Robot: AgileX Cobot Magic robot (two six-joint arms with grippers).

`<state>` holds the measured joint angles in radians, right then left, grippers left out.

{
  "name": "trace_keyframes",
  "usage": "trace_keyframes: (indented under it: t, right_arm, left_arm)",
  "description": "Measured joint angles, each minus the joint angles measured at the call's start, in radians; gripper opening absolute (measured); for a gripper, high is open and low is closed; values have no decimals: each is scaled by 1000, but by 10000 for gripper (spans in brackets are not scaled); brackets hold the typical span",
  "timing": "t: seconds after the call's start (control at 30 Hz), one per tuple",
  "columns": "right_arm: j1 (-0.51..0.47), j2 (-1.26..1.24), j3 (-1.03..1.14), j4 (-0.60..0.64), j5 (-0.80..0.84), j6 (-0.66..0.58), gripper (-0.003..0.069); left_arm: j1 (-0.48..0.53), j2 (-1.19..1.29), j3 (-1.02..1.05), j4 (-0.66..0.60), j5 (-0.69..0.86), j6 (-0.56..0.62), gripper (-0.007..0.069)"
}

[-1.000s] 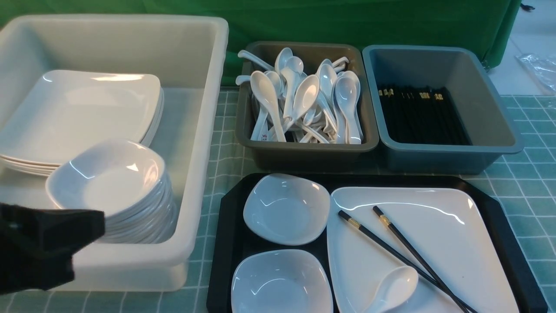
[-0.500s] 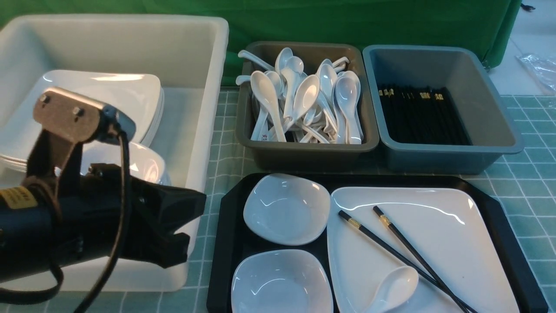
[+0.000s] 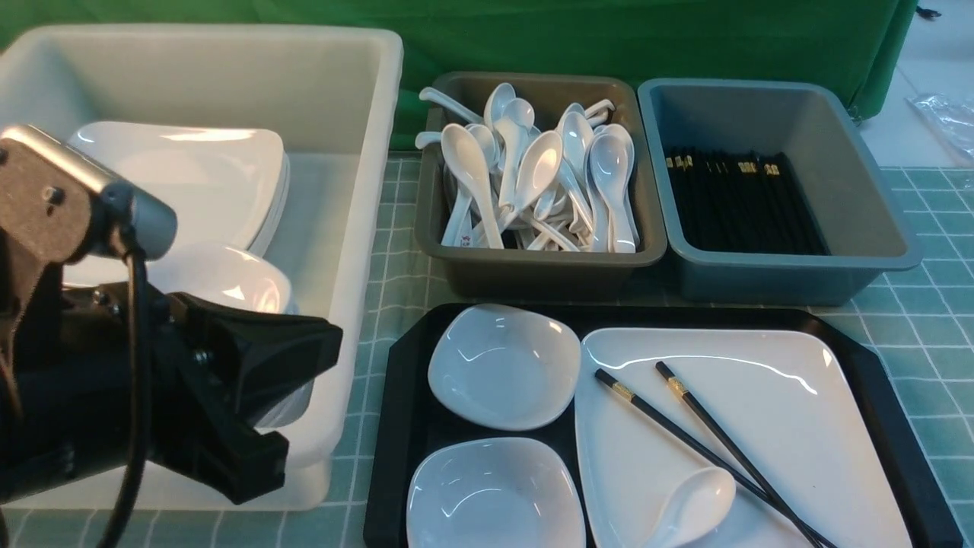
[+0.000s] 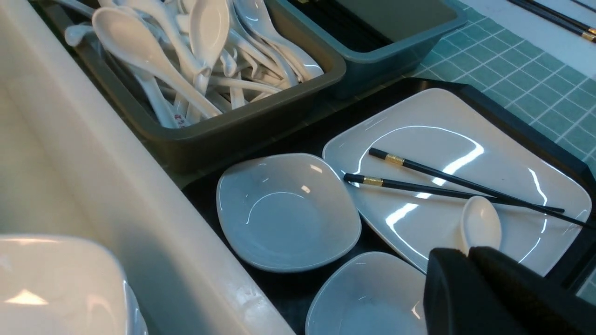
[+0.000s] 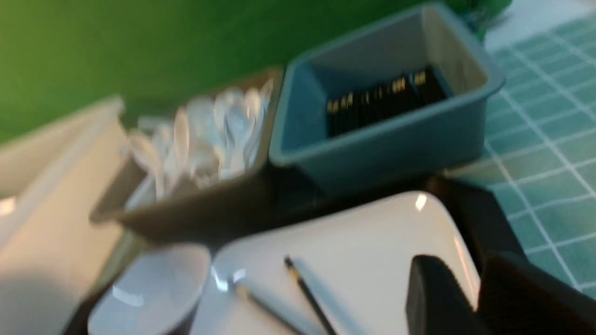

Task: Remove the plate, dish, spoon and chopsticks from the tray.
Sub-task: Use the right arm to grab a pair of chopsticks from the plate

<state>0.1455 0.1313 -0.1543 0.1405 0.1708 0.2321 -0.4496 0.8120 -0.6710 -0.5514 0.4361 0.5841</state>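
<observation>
Along the table's [image 3: 936, 327] left side, we see the white tub [image 3: 373, 152], with stacked plates [image 3: 198, 167] toward its far side and a dish stack [image 3: 221, 274] nearer us.

Toward the near right corner lies our black tray [image 3: 399, 396]. Beyond its far edge, side by side, stand the blue-grey tub [image 3: 776, 274], holding black chopsticks with gold bands, and the brown tub [image 3: 533, 262], heaped with white spoons [image 3: 525, 175].

On the tray's right side we have the plate [image 3: 761, 388]. Two dishes sit at the tray's left: one [image 3: 502, 365] by the far left corner, another [image 3: 494, 495] nearer us.

Our left fingers [image 4: 449, 284] are clenched on nothing, above the white tub's right side. Our right fingers [image 5: 433, 284] are parted and empty, blurred in their wrist view.

The pair of chopsticks [image 3: 719, 426] lies crossed on the plate, banded ends toward its far left corner. Beside them, toward the plate's near left corner, rests our spoon [image 3: 704, 498]; we can't tell whether they touch.
</observation>
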Motion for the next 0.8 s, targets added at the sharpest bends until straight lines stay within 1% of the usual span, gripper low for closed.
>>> trace_keyframes:
  t: [0.07, 0.1, 0.13, 0.17, 0.3, 0.37, 0.43, 0.5, 0.53, 0.57, 0.63, 0.7, 0.77, 0.8]
  right_arm:
    - [27, 96, -87, 1, 66, -57, 181]
    - [59, 227, -193, 1, 165, -150, 178]
    - [74, 299, -246, 1, 197, -190, 178]
    - [99, 432, -333, -2, 270, -249, 178]
    - [145, 803, -532, -10, 433, -332, 198]
    - [177, 968, -608, -14, 457, -367, 223]
    - [207, 1070, -668, -16, 466, -392, 248]
    - [244, 1194, -745, -16, 471, -412, 295]
    - [250, 1216, -752, -16, 471, -412, 304]
    - [267, 1299, -810, -16, 472, -430, 348]
    - [273, 1355, -847, -16, 473, -434, 386]
    - [274, 1464, -913, -16, 474, -437, 479]
    - [274, 1495, -933, -16, 474, -437, 512]
    - [274, 1534, -957, -16, 474, -437, 556]
  left_arm:
    - [0, 4, 0, 0, -1, 0, 17]
    - [0, 12, 0, 0, -7, 1, 17]
    - [0, 17, 0, 0, -11, 1, 17]
    - [0, 18, 0, 0, -14, 1, 17]
    - [0, 2, 0, 0, -10, 8, 17]
    - [0, -21, 0, 1, 5, 16, 17]
    - [0, -46, 0, 8, 19, 19, 17]
    - [0, -72, 0, 21, 25, 20, 17]
    - [0, -75, 0, 23, 27, 20, 17]
    - [0, -95, 0, 36, 29, 20, 17]
    - [0, -107, 0, 44, 29, 20, 17]
    - [0, -121, 0, 67, 34, 23, 17]
    - [0, -123, 0, 72, 36, 27, 17]
    - [0, -123, 0, 77, 41, 27, 17]
